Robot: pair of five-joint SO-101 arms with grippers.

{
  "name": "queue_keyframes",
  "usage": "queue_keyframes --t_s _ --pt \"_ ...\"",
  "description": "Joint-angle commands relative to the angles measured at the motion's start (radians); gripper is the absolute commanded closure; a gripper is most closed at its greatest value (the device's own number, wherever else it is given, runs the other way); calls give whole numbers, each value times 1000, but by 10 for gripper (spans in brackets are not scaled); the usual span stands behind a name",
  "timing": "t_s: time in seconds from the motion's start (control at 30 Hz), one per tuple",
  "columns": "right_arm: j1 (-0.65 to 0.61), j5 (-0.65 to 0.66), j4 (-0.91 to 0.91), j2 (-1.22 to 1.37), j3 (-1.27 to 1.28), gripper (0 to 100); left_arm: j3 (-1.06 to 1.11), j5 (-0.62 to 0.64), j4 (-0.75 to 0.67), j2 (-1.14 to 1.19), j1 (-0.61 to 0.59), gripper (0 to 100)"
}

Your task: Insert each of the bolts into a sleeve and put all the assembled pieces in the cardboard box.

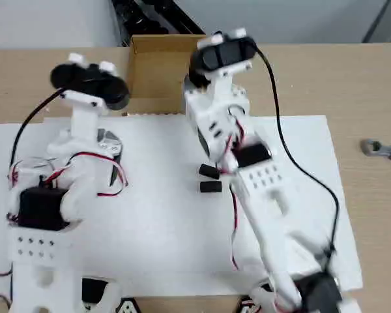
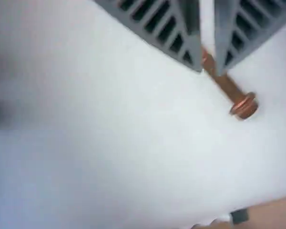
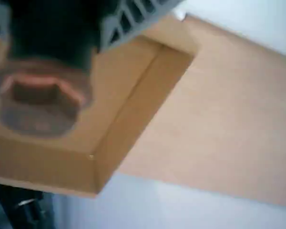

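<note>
Bolt (image 2: 231,93) in left tool (image 2: 207,64), open sheet (image 2: 109,143) around, sleeve (image 3: 52,43) over cardboard box (image 3: 133,109)

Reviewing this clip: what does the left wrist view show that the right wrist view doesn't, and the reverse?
Left wrist: the left gripper shut on a bare bolt lying on the white sheet. Right wrist: the right gripper holding an assembled piece, bolt head sticking out of a black sleeve, above the cardboard box. Both: white sheet and wooden table.

A workshop: wired robot arms (image 1: 260,176) and a wrench (image 1: 382,150) on a table (image 1: 352,72).
</note>
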Motion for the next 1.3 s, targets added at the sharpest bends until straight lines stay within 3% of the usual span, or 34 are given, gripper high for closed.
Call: queue_keyframes --t_s 0.0,0.27,0.57,0.8,1.13,1.27 --pt "35 -9 -67 186 -244 996 62 -9 -40 -91 -29 995" --pt "64 -9 -67 636 -687 996 285 -43 -104 -299 -107 995" --pt "67 -11 -67 943 -873 977 366 -43 -95 -342 -212 994" --pt "70 -11 -54 977 -873 781 378 -37 -98 -341 -227 977" --pt "71 -12 31 937 -875 782 406 94 -132 -339 -265 882" --pt "68 -12 166 825 -875 816 384 153 -132 -265 -270 844"
